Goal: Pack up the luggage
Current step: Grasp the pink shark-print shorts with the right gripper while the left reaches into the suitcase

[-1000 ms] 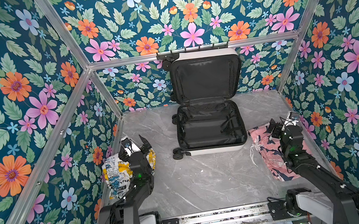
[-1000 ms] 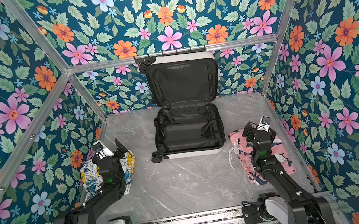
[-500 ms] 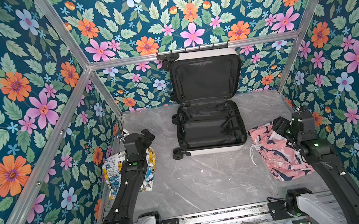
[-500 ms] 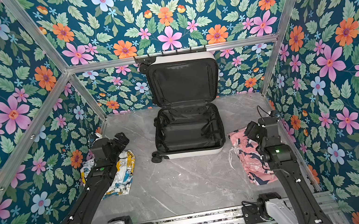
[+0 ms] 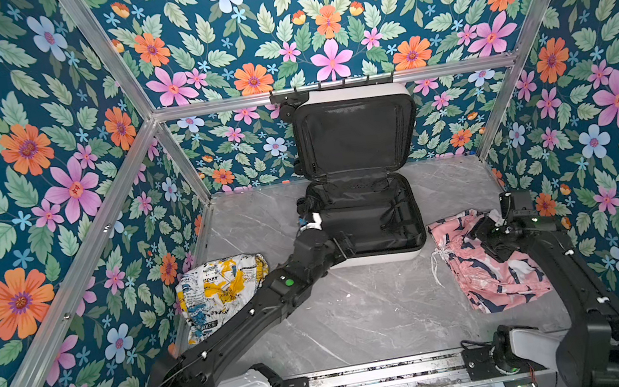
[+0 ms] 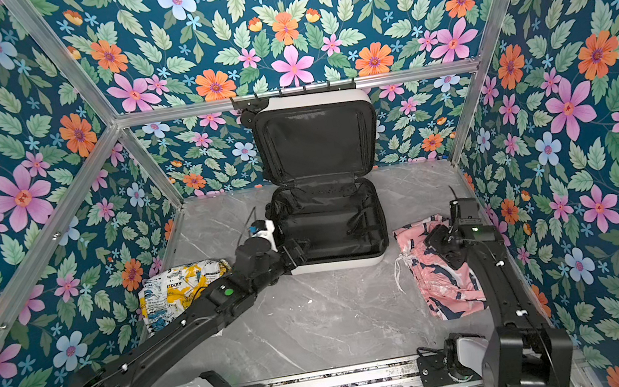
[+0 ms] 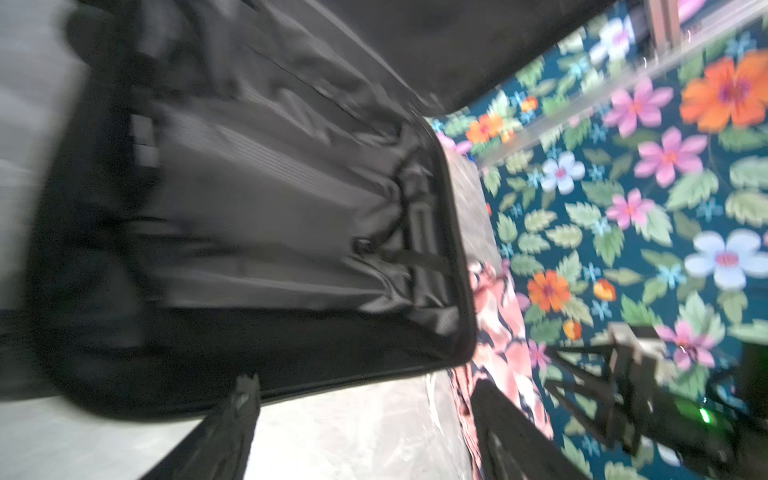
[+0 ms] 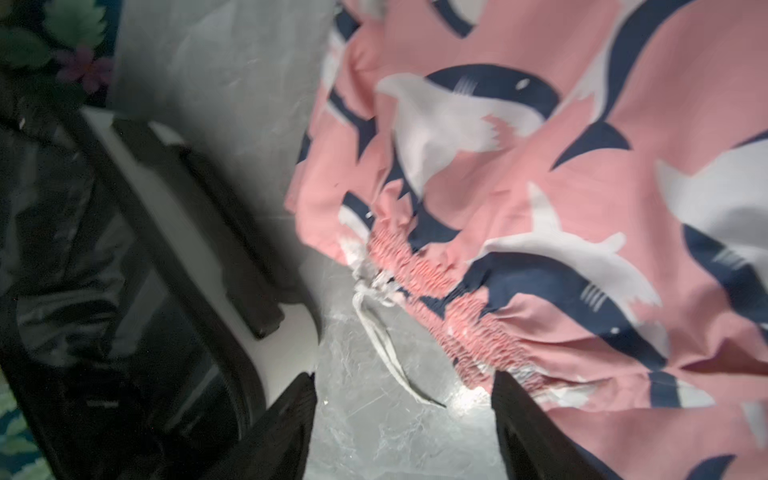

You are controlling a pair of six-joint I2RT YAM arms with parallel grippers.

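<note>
Both top views, the luggage lies open at the back middle of the counter, lid standing upright, left gripper partly open at its front left corner, right gripper partly open over the drawstring edge of the pink cloth

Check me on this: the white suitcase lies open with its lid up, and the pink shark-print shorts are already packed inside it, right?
Not inside. The white suitcase is open with its lid up, but the pink shark-print shorts lie on the table beside it; both top views show this.
</note>
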